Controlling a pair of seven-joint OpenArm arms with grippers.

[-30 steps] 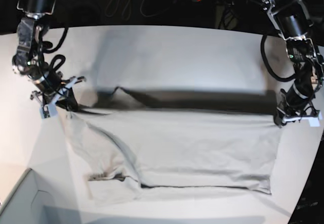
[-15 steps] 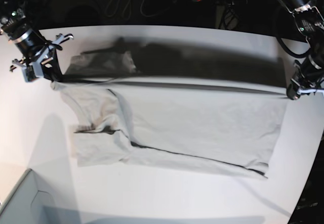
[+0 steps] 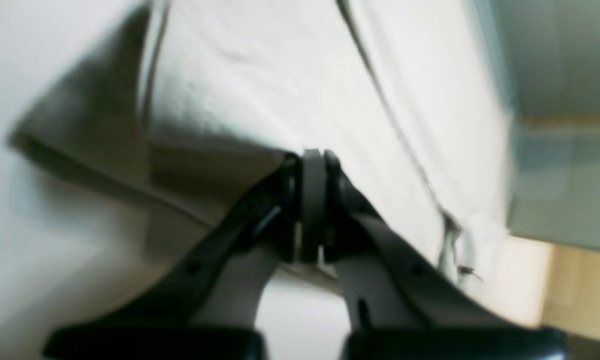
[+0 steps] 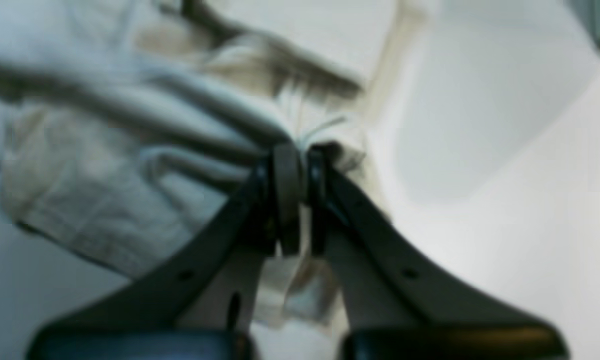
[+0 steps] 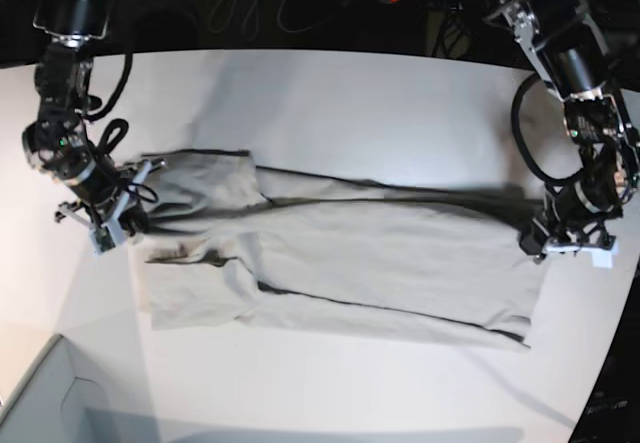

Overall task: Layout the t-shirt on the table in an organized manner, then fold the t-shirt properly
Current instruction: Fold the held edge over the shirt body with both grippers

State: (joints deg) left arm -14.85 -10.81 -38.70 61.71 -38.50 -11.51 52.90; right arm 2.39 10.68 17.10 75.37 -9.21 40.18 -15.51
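A plain grey-beige cotton t-shirt [image 5: 340, 263] lies stretched across the smooth white counter [image 5: 380, 103], the left claw [image 5: 548, 243] pinching one end and the right claw [image 5: 120, 225] pinching the bunched opposite end.

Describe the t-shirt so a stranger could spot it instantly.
Look at the big white table. Across its middle lies the t-shirt, a light grey-beige cloth stretched between the right gripper and left gripper. It is the only fabric there.
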